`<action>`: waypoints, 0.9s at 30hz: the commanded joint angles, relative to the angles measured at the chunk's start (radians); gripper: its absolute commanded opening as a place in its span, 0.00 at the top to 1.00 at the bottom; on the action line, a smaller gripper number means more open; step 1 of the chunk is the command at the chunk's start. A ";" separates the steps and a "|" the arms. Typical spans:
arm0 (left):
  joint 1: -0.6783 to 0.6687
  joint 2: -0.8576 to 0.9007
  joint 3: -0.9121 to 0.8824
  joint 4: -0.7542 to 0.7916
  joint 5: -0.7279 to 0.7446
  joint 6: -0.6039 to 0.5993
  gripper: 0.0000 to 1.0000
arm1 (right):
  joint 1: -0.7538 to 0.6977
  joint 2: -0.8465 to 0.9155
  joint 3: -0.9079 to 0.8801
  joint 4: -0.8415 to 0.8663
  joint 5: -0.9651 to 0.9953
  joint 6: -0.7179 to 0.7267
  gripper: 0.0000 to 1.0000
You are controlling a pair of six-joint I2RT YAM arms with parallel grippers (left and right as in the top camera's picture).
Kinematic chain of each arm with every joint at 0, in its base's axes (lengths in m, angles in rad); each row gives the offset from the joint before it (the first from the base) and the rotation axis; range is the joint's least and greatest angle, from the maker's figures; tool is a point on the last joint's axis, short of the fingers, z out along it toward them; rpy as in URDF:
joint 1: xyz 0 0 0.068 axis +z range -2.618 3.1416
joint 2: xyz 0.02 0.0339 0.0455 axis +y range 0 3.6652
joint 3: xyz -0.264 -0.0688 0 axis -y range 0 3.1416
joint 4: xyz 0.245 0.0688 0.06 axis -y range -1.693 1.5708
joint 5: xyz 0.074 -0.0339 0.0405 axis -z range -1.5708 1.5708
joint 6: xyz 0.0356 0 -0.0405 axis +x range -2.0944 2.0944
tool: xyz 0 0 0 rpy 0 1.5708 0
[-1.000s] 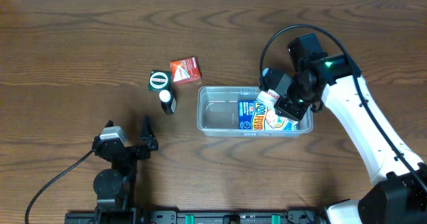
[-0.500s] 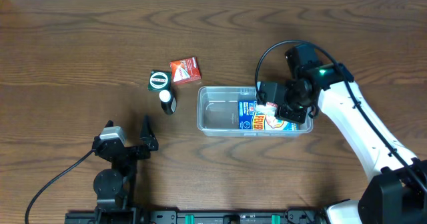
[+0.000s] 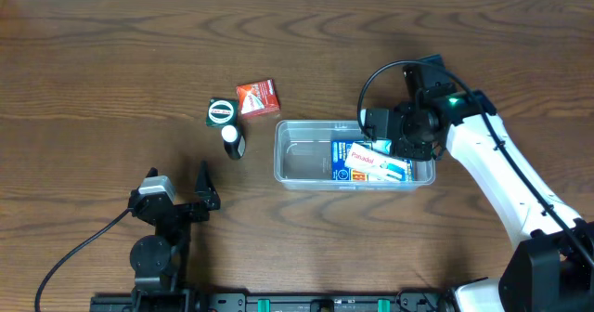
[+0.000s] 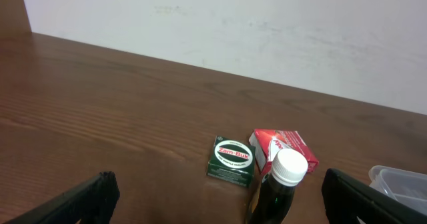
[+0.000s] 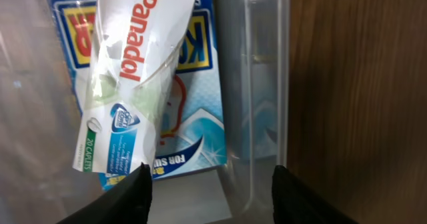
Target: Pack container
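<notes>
At the right half of the worktop (image 3: 111,61), seen from overhead, you have the clear plastic container (image 3: 299,163) lying long side across, its left part bare. Inside its right part a blue "Kool Fever" pack (image 3: 342,163) lies flat, and a white Panadol box (image 3: 376,166) lies flat on top of that pack, skewed across it. The right wrist view confirms this: the Panadol box (image 5: 130,84) covers much of the blue pack (image 5: 193,111), with the container's clear wall (image 5: 263,84) running along at 3 o'clock of both.

Your right end effector (image 3: 394,145) hangs over the container's right end, toward the rim at 12 o'clock. In the wrist view its two fingertips (image 5: 137,187) stand wide apart with nothing between them; the box lies free beneath.

Your left end effector (image 3: 208,188) is held well above the worktop at 8 o'clock from the container, well apart from it, its fingers spread wide and holding nothing.

Three things remain outside, at 10 o'clock from the container: a green Zam-Buk tin (image 3: 221,112), a red box (image 3: 257,98) just beside it at 2 o'clock, and a dark bottle with a white cap (image 3: 233,140) near the tin at 5 o'clock. The left wrist view shows the bottle (image 4: 283,184) upright in front of the red box (image 4: 283,147), with the tin (image 4: 231,159) at 9 o'clock of it.
</notes>
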 commanded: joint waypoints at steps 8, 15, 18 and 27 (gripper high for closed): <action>0.006 -0.006 -0.019 -0.037 -0.008 0.017 0.02 | 0.060 -0.027 0.010 0.024 -0.081 0.093 0.01; 0.006 -0.006 -0.019 -0.036 -0.008 0.017 0.02 | 0.128 -0.151 0.037 0.095 0.031 0.310 0.01; 0.006 -0.006 -0.019 -0.037 -0.008 0.017 0.02 | 0.098 -0.208 0.043 0.187 0.243 0.551 0.01; 0.006 -0.006 -0.019 -0.036 -0.008 0.017 0.02 | -0.205 -0.267 0.043 0.337 0.402 1.218 0.01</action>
